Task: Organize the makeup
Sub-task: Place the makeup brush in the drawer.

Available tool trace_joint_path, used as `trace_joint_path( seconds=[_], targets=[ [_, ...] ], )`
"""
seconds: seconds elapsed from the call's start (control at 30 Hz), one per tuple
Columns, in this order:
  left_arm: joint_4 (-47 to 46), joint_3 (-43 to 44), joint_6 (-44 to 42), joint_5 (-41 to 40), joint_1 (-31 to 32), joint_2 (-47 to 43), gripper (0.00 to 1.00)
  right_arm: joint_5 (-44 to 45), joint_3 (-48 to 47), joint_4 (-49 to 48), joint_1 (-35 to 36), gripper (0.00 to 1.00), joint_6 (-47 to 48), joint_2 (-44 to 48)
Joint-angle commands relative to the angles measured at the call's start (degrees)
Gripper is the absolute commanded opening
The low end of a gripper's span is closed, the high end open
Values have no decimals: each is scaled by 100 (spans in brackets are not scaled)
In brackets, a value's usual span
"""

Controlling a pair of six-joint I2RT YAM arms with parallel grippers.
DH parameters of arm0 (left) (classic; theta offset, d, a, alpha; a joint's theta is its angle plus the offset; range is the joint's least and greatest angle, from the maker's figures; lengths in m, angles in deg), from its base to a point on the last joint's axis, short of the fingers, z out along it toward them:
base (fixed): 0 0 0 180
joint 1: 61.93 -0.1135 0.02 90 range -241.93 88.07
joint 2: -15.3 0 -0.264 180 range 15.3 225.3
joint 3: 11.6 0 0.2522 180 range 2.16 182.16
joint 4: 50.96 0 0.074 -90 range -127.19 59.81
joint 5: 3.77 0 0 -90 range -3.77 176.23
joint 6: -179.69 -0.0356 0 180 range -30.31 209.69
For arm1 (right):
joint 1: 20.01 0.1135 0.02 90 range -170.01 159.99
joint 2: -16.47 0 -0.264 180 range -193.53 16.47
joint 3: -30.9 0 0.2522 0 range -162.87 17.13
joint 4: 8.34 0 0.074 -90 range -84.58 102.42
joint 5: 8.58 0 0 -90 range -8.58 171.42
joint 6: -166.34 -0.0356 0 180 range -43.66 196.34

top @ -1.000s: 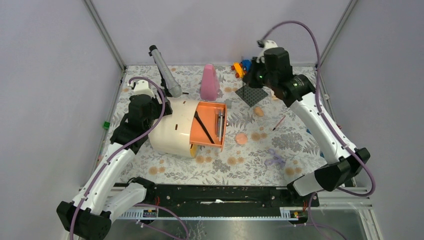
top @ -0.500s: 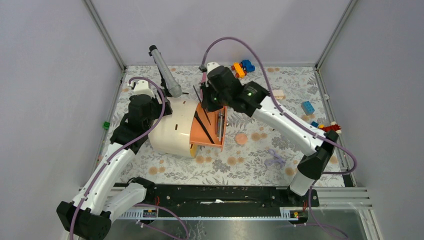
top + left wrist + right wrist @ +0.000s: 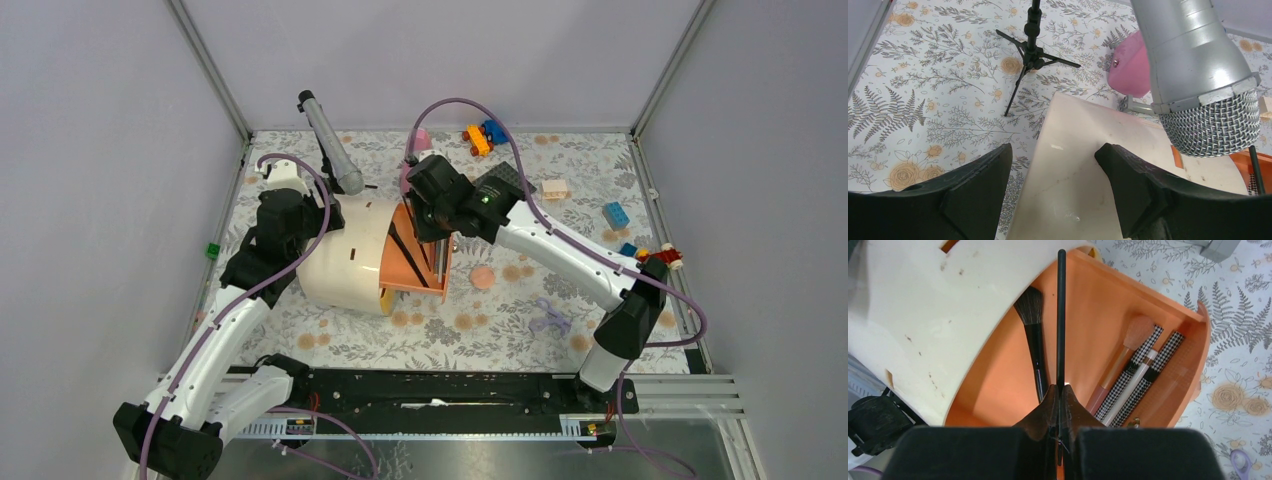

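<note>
Brush [image 3: 1061,315] points straight beyond right end effector [image 3: 1060,390].

The drawer [image 3: 1088,315] juts from the right side of the case [image 3: 340,265]. My right gripper [image 3: 1060,396] hangs over it, pinching a thin brush [image 3: 1061,315] that reaches across it. Inside, a lone brush [image 3: 1034,340] lies left, a brush and three slim tubes along the right wall. A puff [image 3: 482,277] lies on the table [image 3: 450,335] just right of the drawer.
</note>
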Motion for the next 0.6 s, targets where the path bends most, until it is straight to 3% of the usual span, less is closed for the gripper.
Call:
trace_joint_path(
  seconds=[0.0, 0.17, 0.27, 0.37, 0.57],
  targets=[
    [130, -19, -142, 47, -34, -58, 76, -78, -9, 152, 119, 0, -115, 163],
    [129, -19, -142, 59, -34, -55, 76, -186, -181, 300, 191, 1, 22, -19],
    [132, -19, -142, 55, -34, -48, 76, -73, -232, 315, 192, 22, 20, -26],
    [124, -19, -142, 46, -34, -50, 76, 100, -318, 287, 194, 33, 22, 51],
    [134, -19, -142, 30, -39, -48, 76, 478, -674, 269, 194, 36, 89, 249]
  ],
)
